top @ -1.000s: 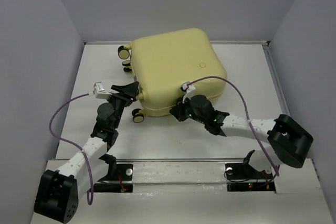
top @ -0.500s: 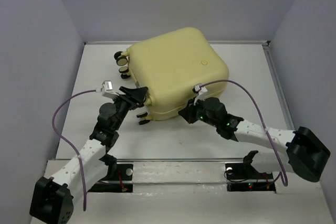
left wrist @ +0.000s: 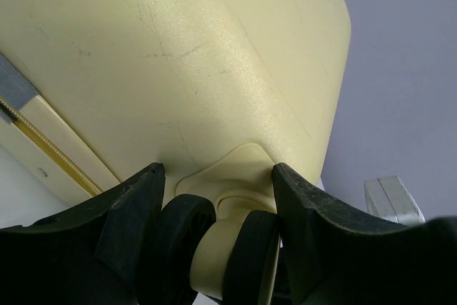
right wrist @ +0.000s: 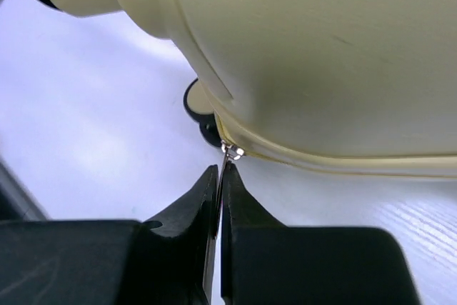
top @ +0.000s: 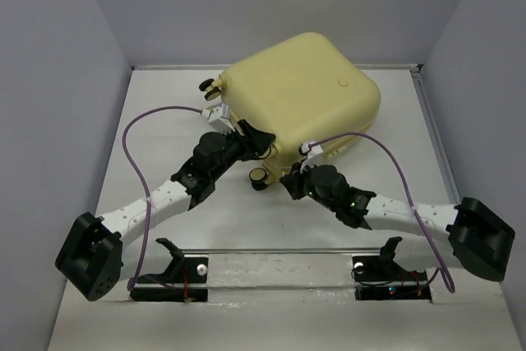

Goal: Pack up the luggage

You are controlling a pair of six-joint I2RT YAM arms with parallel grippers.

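The luggage [top: 308, 88] is a closed pale-yellow hard-shell suitcase lying at the middle back of the table, with a round emblem [top: 343, 83] on top. My left gripper [top: 258, 140] is at its near-left corner. In the left wrist view [left wrist: 218, 173] its fingers clamp a black-and-yellow wheel [left wrist: 227, 248] under the shell [left wrist: 186, 48]. My right gripper [top: 289, 178] is at the near edge. In the right wrist view [right wrist: 220, 171] it is shut on the metal zipper pull [right wrist: 228, 155] hanging from the shell's seam [right wrist: 321, 55].
Another wheel [top: 260, 177] stands on the table between the two grippers, and more wheels [top: 209, 86] show at the suitcase's far left. Grey walls enclose the table on three sides. Purple cables [top: 140, 133] loop off both wrists.
The suitcase has swung and shifted right and toward the back. My left arm has moved right, still holding the wheel. My right gripper has stayed at the seam, following the suitcase.
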